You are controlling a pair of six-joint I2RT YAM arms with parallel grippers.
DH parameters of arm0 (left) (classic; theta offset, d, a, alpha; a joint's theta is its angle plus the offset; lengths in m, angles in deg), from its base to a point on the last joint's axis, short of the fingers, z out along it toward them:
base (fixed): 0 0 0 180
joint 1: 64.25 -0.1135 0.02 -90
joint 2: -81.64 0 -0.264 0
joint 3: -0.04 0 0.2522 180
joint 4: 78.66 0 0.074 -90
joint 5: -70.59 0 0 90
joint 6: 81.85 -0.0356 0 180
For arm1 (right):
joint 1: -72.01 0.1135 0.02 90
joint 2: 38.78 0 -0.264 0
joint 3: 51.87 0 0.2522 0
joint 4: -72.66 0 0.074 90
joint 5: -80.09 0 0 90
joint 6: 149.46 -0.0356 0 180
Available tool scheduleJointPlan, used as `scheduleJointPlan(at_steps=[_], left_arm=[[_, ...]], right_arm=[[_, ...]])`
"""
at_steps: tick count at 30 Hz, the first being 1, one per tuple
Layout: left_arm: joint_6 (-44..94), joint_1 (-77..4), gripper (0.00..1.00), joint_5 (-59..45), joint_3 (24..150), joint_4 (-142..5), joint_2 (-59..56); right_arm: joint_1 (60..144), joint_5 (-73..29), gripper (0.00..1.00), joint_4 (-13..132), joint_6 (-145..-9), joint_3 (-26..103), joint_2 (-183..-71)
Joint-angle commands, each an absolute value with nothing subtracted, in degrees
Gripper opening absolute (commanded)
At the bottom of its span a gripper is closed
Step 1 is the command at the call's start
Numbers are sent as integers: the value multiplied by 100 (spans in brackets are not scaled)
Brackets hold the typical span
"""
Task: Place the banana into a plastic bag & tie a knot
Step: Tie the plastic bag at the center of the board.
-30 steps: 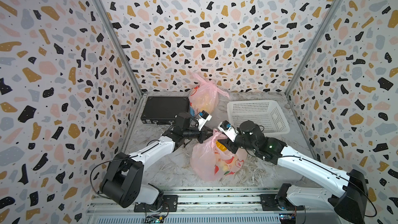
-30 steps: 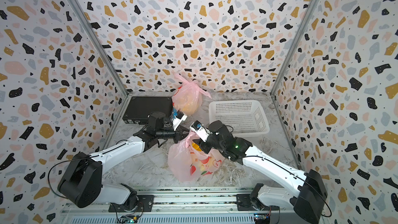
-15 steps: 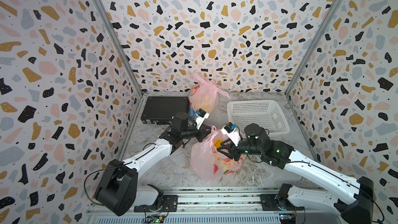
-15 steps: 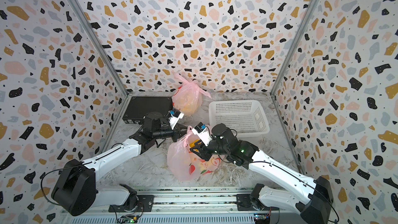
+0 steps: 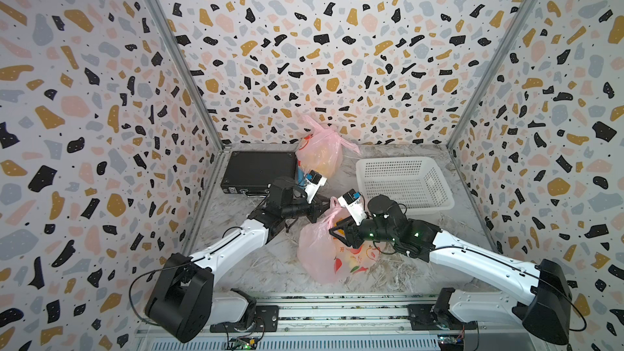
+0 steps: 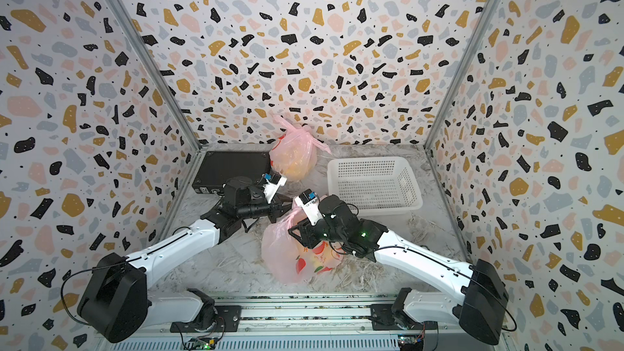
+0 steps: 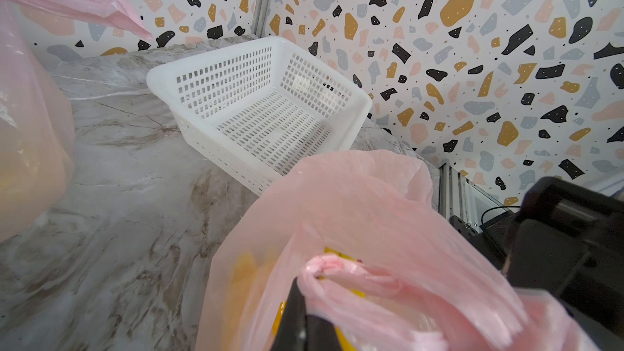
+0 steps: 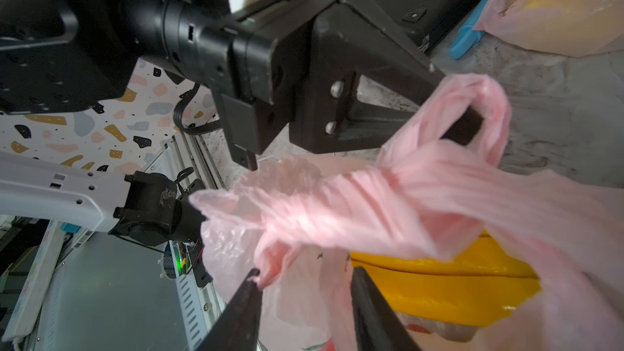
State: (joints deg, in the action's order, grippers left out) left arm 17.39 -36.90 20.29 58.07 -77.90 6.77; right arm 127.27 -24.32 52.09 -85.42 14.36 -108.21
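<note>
The terrazzo-patterned wall panels (image 5: 337, 45) are white, flecked with black, ochre, pale pink and grey-blue chips. The table (image 5: 263, 265) is grey marble veined with brown. The near translucent pink plastic bag (image 5: 314, 251) carries a red and orange fruit print with touches of green, and a yellow banana (image 8: 439, 275) shows through it. The far translucent pink plastic bag (image 5: 319, 157) looks orange-yellow inside. The perforated plastic basket (image 5: 405, 180) is white and the flat rectangular case (image 5: 258, 170) is black. The left arm (image 5: 233, 244) and right arm (image 5: 472, 261) are white with black joints. The left tool (image 5: 325, 202) and right tool (image 8: 304, 298) are black. A small object (image 8: 467, 40) by the case is bright blue.
</note>
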Motion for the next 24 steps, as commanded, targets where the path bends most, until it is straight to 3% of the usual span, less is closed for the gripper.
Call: scheduleJointPlan(at_steps=[1,24], left_arm=[[1755,-3718,0,2023,5723,-8062,833],[1738,-3718,0,2005,5678,-8054,869]], right_arm=[[12773,-2248,43,5414,-8715,1690,-10807],[12861,-2329,41,5541,-8987,1821,-10697]])
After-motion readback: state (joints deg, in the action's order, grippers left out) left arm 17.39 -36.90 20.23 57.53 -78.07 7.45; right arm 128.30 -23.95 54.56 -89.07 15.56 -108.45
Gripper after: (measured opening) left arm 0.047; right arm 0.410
